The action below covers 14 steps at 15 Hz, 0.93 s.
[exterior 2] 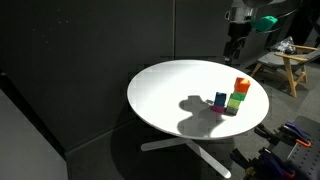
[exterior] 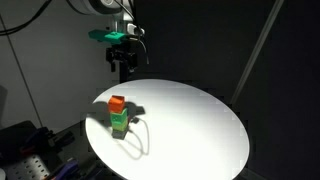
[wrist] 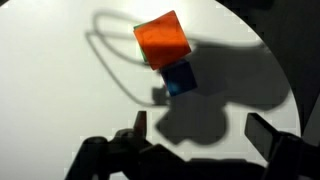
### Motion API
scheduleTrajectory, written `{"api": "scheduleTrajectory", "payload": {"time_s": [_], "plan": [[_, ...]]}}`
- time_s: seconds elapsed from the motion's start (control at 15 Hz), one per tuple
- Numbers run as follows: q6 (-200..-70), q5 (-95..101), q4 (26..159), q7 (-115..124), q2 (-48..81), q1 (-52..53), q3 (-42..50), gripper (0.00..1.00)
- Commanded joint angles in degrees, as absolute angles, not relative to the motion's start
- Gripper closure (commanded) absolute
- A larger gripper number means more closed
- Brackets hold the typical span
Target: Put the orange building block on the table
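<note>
One orange block [exterior: 117, 103] sits on top of a short green stack [exterior: 119, 123] near the edge of the table [exterior: 190, 130], so it is raised off the surface and not yet where we want it. In an exterior view a blue block [exterior 2: 220, 100] sits on a pink block just beside the base of the stack. Our gripper [exterior: 123, 68] hangs in the air above and behind the stack, well apart from it, its jaws spread fully wide and holding nothing. From the wrist we look down on the orange block [wrist: 161, 40], which hides the green ones beneath it. The blue block [wrist: 180, 78] shows at its lower corner, and we cannot tell whether the two touch. The open fingers [wrist: 137, 125] frame the bottom of that picture, below the block and not around it. We judge that the wide opening suits a descent over the top cube. We would need to centre over it, come down without nudging the stack, and keep clear of the blue neighbour. A narrow stack like this could topple if a finger clips it.
</note>
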<state>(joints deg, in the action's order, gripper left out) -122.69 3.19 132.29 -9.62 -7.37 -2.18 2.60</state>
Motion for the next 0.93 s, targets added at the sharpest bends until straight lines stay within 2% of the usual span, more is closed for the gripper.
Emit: {"api": "scheduleTrajectory", "payload": {"time_s": [0.0, 0.87], "plan": [[-123.25, 4.48, 137.16, -10.71, -12.44, -3.26, 3.84, 0.00], [-123.98, 5.13, 145.44, -17.78, -18.08, -7.13, 9.94, 0.00]]}}
